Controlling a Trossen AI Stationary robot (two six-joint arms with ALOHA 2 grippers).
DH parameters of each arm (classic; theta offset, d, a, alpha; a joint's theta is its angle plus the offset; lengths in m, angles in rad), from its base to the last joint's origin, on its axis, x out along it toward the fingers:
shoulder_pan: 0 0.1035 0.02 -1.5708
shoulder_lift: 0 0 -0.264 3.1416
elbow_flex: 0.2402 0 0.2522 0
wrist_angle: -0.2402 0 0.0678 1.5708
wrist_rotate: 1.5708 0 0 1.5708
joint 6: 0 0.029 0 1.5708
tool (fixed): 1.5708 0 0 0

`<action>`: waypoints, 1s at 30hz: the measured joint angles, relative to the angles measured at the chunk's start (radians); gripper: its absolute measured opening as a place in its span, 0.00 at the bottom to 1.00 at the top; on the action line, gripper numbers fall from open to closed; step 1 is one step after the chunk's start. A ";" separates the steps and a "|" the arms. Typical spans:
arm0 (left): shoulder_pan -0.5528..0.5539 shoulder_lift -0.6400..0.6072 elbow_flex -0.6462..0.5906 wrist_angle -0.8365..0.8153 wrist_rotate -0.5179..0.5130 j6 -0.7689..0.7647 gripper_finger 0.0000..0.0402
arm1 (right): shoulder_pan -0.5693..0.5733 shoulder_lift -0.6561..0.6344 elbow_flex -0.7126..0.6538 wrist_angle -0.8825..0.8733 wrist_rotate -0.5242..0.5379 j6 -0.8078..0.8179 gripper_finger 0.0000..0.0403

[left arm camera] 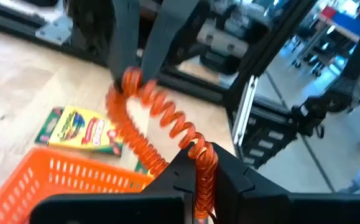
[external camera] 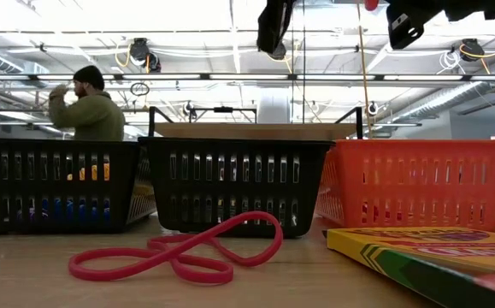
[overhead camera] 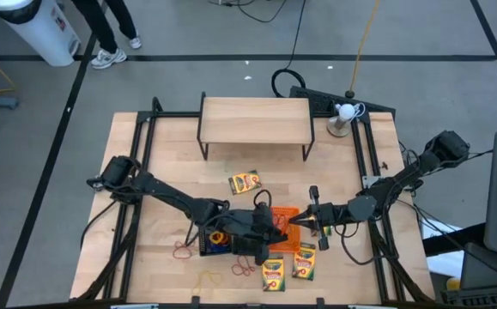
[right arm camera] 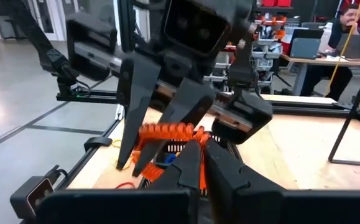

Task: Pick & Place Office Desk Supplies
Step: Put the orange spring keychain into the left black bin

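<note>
Rubber bands lie loose on the near left of the table: a red rubber band [overhead camera: 182, 251] at about 8 o'clock, an orange rubber band [overhead camera: 207, 279] at 7 o'clock and a second red band [overhead camera: 244, 269] near 6 o'clock. Just right of the first sits a black mesh tray [overhead camera: 215, 243] with blue and orange things in it, though from above I cannot tell what they are. From table height a second black tray [external camera: 234, 184] stands beside it, then the orange mesh tray [overhead camera: 286, 230] just below the table's centre.

The left gripper [overhead camera: 274, 221] reaches in from 9 o'clock and hangs over the orange tray. Its fingers are pinched narrow on one end of an orange coiled band [left arm camera: 161, 112]. The right gripper [overhead camera: 303, 220] comes in from 3 o'clock and meets it over the same tray, its fingers closed tight on the band's other end. The coil hangs in the air between the two claws, partly stretched.

One crayon box [overhead camera: 245, 182] lies flat near the centre, toward 12 o'clock from the trays. Two more crayon boxes [overhead camera: 274, 273] lie side by side at about 5 o'clock, close to the orange tray.

A wooden shelf [overhead camera: 255, 120] stands at 12 o'clock and a white ball on a stand [overhead camera: 345, 112] at 1 o'clock. A person [external camera: 89, 107] stands in the room behind.
</note>
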 joint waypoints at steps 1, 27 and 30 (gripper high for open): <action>-0.001 -0.002 0.000 -0.015 0.001 0.000 0.04 | 0.000 0.000 0.000 0.000 -0.022 -0.011 0.02; 0.025 -0.227 -0.002 -0.658 -0.067 -0.053 0.03 | 0.006 -0.069 0.000 -0.158 -0.057 0.012 0.55; -0.026 -0.305 -0.002 -0.816 -0.090 -0.135 0.03 | 0.008 -0.105 0.000 -0.170 -0.038 -0.004 0.53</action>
